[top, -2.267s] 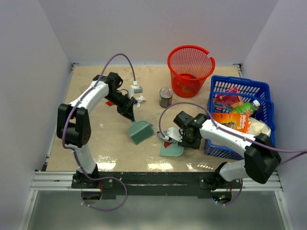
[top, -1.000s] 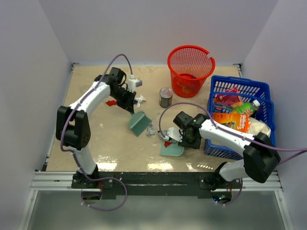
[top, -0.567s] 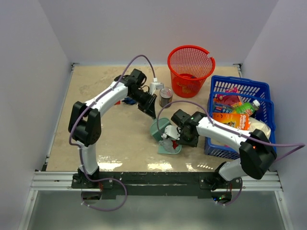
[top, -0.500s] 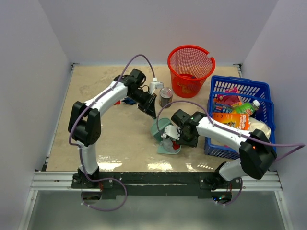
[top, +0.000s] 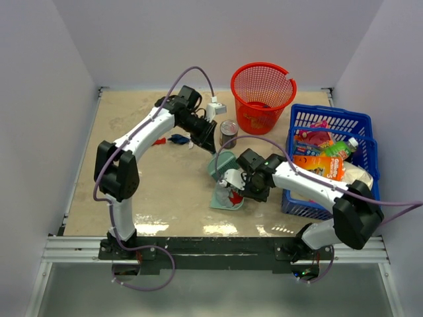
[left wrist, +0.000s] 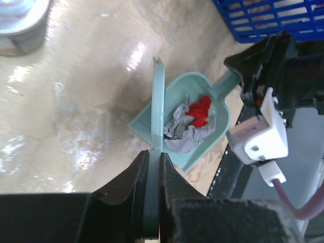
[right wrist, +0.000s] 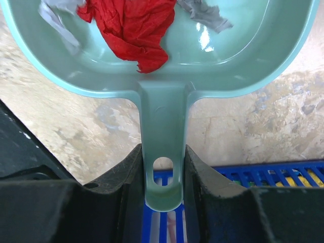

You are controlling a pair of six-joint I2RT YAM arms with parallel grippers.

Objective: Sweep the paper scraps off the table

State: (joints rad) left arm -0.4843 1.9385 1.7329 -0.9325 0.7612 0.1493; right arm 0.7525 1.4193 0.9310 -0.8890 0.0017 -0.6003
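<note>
Left hand (left wrist: 153,164): clamped on thin teal hand brush, edge-on, standing at the dustpan's open lip.
Right hand (right wrist: 163,169): closed round the handle of the teal dustpan (right wrist: 253,55).
Paper scraps (right wrist: 132,28): red and grey bits inside the pan, just ahead of the right hand, just beside the brush.
Strays: dark blue bit (top: 177,139) and red bit (top: 158,141) on the surface (top: 132,191), beside the left forearm, well apart from the pan.

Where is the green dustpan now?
Top view: the dustpan is near the table's front middle, left of the blue crate, beside the brush, handle in the right gripper.
</note>
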